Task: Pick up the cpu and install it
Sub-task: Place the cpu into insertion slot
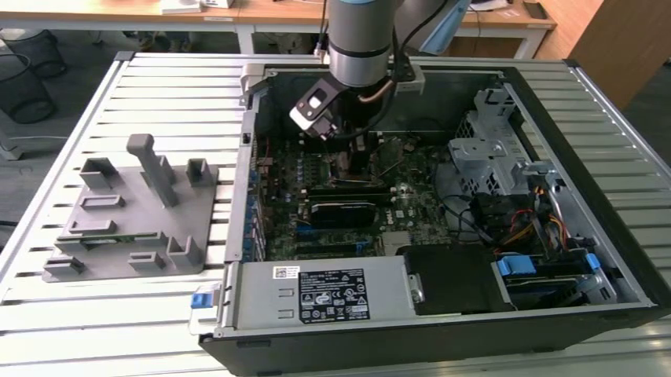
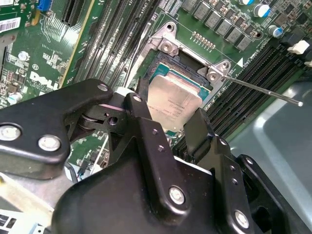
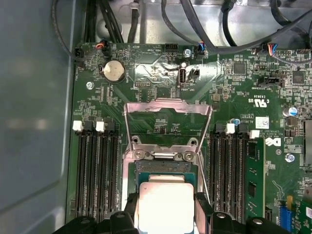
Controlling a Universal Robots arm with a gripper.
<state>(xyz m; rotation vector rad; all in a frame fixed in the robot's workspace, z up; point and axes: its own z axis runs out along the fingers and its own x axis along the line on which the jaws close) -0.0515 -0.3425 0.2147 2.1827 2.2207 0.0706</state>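
Here, the arm's black two-fingered hand [image 2: 170, 117] is closed on the cpu [image 2: 176, 97], a small flat square chip with a shiny silver metal top. One finger [image 2: 141, 109] presses each of two opposite edges. In both wrist views the cpu sits low over the black square socket [image 3: 165, 168] on the green motherboard [image 3: 234, 92]; whether it is seated I cannot tell. The silver metal load plate [image 3: 168, 114] stands raised. The open black computer case [image 1: 441, 342] rests on the slatted grey metal worktop [image 1: 157, 78].
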